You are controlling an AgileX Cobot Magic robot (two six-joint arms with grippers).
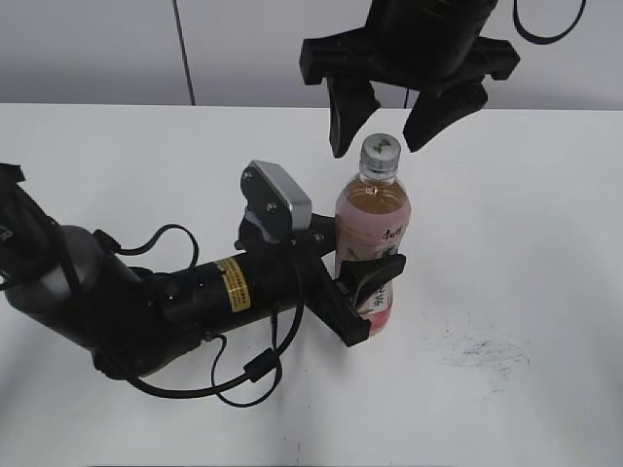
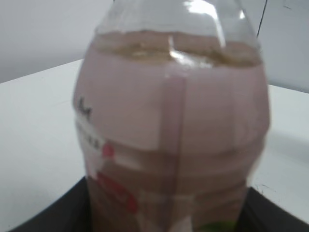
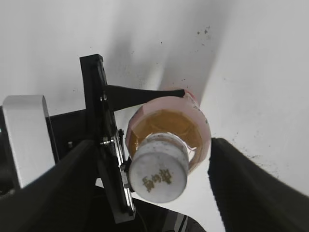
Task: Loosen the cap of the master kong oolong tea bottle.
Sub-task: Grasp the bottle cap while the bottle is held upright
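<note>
A smooth white table (image 1: 545, 243) with dark scuffs at 4 o'clock meets a pale panelled wall (image 1: 97, 49). The clear, pink-labelled bottle (image 1: 372, 219) stands upright at centre, its lower body grasped by the left gripper (image 1: 368, 297). The right gripper (image 1: 384, 122) hangs spread, fingers flanking the ribbed white cap (image 1: 381, 150) without touching.

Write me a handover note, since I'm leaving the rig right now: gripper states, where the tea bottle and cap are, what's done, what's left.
Left gripper: shut on the master kong oolong tea bottle, clamping its lower labelled body; the bottle stands upright on the white table.
Right gripper: open, hovering above, one finger on each side of the cap, not touching it.
Done: bottle braced, right gripper lined up over the cap.
Left: lower, close on the cap, twist it loose. The cap is still seated on the neck.
</note>
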